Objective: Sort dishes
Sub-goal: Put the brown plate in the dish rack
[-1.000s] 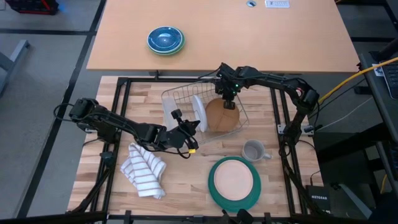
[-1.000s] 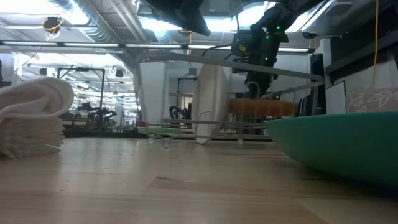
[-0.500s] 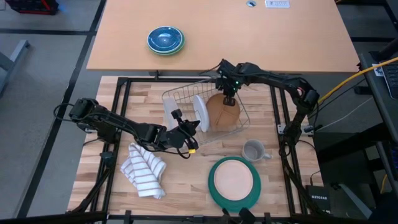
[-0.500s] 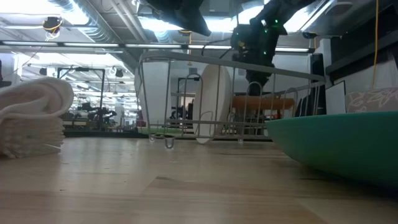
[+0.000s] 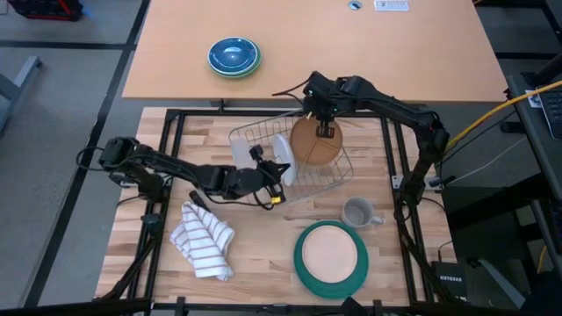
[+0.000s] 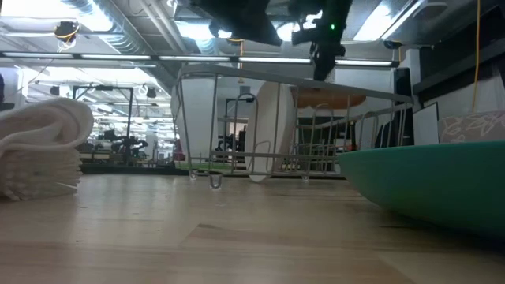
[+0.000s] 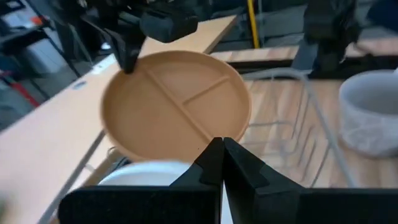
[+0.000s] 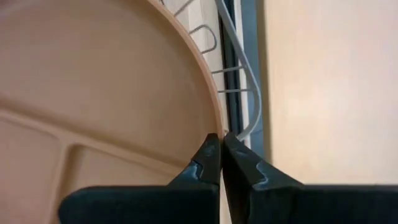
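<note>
The tan divided plate (image 5: 314, 143) hangs over the wire rack (image 5: 256, 140), held by my right gripper (image 5: 323, 125); it also shows in the left wrist view (image 7: 177, 102) and the low view (image 6: 327, 100). The small white plate (image 5: 281, 156) stands on edge in the rack, with my left gripper (image 5: 279, 172) shut above it. The dark green plate (image 5: 303, 268), pale tan inside, lies flat near the table's front edge. My left gripper's fingers (image 7: 242, 168) are closed above the white plate, coming level from the table's near left. The plate stands upright in the rack. My right gripper pinches the tan plate's rim (image 8: 213, 127) at its far edge between its two fingers, which slant down from above. The plate hangs tilted, its divided face up and toward the near left, lifted clear of the rack.
A grey mug (image 5: 358, 212) stands right of the rack's near corner. A striped towel (image 5: 204, 239) lies folded at the near left. Blue bowls (image 5: 234, 56) sit on the far tabletop. The rack's wire walls (image 6: 237, 118) surround the white plate.
My right gripper has gone up and toward the far edge with the tan plate. The plate has come from leaning in the rack to hanging clear above it, its face turned more upward. My left gripper has barely moved.
</note>
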`<action>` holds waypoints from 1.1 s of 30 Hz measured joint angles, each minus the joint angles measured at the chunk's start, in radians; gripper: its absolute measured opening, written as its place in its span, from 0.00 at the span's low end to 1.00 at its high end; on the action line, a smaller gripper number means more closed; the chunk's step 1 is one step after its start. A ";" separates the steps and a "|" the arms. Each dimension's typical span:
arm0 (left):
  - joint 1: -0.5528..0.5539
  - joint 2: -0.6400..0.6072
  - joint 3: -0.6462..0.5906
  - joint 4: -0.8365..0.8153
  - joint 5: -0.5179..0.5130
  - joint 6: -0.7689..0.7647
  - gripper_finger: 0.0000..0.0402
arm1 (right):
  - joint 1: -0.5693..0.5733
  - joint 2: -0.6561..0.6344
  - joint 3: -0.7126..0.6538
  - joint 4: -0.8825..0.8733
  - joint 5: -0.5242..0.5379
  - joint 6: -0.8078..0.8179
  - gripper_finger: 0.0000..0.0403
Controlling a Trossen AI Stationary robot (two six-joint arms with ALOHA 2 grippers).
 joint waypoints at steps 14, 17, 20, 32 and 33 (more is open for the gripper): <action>0.144 0.000 0.000 0.015 0.111 -0.130 0.00 | 0.136 -0.001 0.178 -0.117 0.084 0.027 0.01; 0.159 0.000 0.000 0.005 0.114 -0.135 0.00 | 0.158 -0.001 0.193 -0.124 0.106 0.027 0.01; 0.162 0.000 0.000 0.018 0.115 -0.136 0.00 | 0.177 -0.001 0.197 -0.136 0.129 0.027 0.01; 0.139 0.000 0.000 0.212 0.115 0.138 0.02 | 0.210 0.000 0.198 -0.154 0.145 0.026 0.01; 0.140 0.000 0.000 0.223 0.115 0.166 0.04 | 0.217 -0.001 0.198 -0.154 0.145 0.026 0.01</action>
